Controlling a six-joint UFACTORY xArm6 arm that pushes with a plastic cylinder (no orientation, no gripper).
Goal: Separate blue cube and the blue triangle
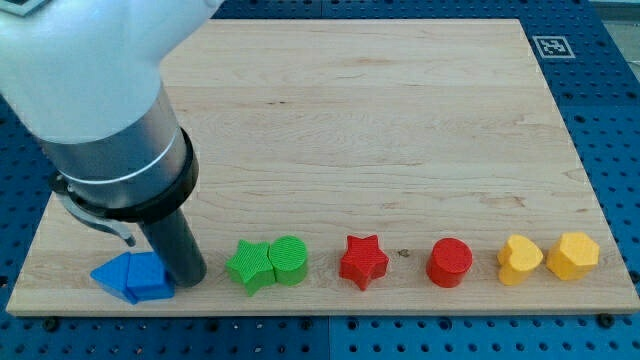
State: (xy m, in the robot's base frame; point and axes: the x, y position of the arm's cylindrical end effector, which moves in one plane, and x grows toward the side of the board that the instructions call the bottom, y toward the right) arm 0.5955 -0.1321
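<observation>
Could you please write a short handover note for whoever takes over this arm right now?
My tip is down on the board at the view's bottom left, right against the right side of the two blue blocks.
The blue triangle and the blue cube sit pressed together, triangle on the view's left, cube on the right; their exact shapes are hard to make out.
Done: nothing visible yet; the pair is not separated.
Left: work the tip between them and push one away.
Nearest neighbour is the green star, touching the green cylinder; avoid pushing the cube into them.
</observation>
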